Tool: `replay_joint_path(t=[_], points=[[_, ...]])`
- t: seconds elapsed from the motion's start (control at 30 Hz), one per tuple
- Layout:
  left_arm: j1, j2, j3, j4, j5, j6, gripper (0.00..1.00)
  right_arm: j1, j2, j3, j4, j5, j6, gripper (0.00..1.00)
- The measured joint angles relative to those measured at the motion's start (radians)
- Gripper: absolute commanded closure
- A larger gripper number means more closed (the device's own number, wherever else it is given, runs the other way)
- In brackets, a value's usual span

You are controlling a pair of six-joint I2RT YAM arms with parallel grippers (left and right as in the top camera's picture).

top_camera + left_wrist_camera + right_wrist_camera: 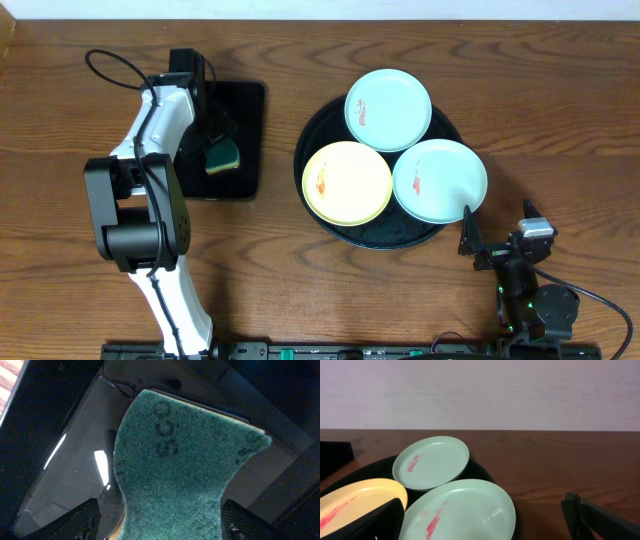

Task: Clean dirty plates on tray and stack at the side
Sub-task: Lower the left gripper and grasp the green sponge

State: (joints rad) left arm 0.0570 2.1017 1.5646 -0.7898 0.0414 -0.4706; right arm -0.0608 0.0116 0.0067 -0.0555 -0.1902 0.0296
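Note:
Three plates lie on the round black tray (312, 135): a mint plate (388, 108) at the back, a yellow plate (347, 182) front left, a mint plate (440, 179) front right. Each bears an orange-red smear. My right gripper (497, 224) is open just off the tray's front right rim. In the right wrist view its fingers (482, 505) spread either side of the near mint plate (470, 510), with the yellow plate (355, 500) and far mint plate (432, 462) behind. My left gripper (160, 515) is open astride a green sponge (185, 460), not touching it.
The sponge (222, 155) rests on a smaller rectangular black tray (245, 100) at the left, under my left arm. Bare wood-grain tabletop (560, 120) lies right of the round tray and along the front. A pale wall stands beyond the table's far edge.

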Motion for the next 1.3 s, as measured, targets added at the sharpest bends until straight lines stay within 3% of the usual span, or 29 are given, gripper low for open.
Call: replay_joint_path(t=[1.1, 1.3], points=[[0.000, 0.000, -0.045, 0.051, 0.013, 0.026, 0.25, 0.000, 0.000, 0.000, 0.000, 0.000, 0.000, 0.01], [0.000, 0.000, -0.045, 0.058, 0.013, 0.082, 0.25, 0.000, 0.000, 0.000, 0.000, 0.000, 0.000, 0.01]])
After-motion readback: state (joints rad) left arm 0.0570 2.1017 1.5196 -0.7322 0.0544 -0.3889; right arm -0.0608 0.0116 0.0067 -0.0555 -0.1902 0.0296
